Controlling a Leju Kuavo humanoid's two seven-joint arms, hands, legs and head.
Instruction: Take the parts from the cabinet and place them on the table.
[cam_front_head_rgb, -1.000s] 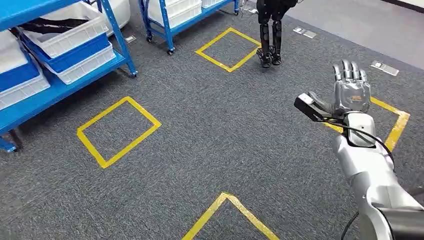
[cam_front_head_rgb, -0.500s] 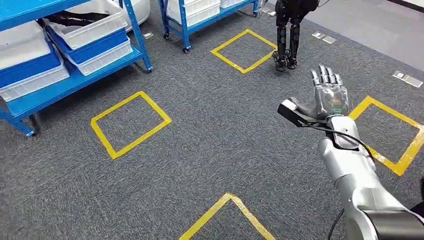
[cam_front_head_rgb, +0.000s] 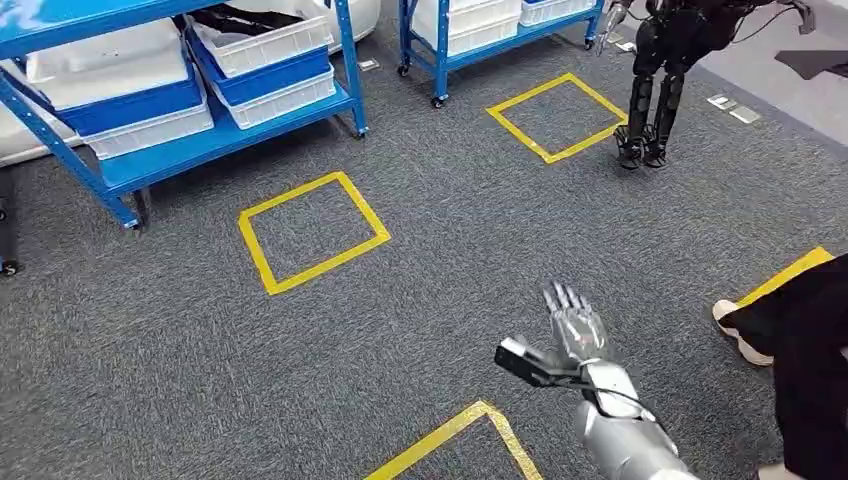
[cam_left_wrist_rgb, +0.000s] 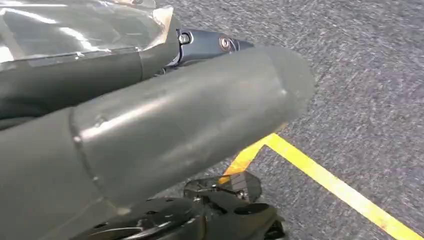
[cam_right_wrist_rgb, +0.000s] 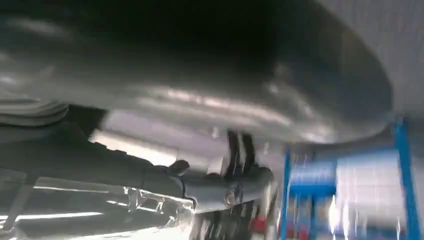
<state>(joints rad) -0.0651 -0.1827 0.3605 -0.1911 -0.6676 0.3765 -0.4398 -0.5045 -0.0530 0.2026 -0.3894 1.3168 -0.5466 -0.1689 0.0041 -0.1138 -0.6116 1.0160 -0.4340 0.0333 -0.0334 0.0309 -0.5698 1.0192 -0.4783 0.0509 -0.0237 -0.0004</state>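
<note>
Blue metal shelving cabinet (cam_front_head_rgb: 215, 150) stood at far left, holding white and blue plastic bins (cam_front_head_rgb: 262, 55) with dark parts inside; parts too small to make out. Right hand (cam_front_head_rgb: 573, 325) hung over grey carpet (cam_front_head_rgb: 450, 240), fingers spread, holding nothing. Left hand (cam_left_wrist_rgb: 150, 125): state could not be told. Yellow tape square (cam_front_head_rgb: 312, 232) lay before the cabinet.

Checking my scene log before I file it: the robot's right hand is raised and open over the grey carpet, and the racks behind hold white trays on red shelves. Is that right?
One detail is off: the shelves are blue, not red, as the head view shows. The rest stands: the right hand is raised and open, holding nothing, over the grey carpet, and white trays sit on the racks.
</note>
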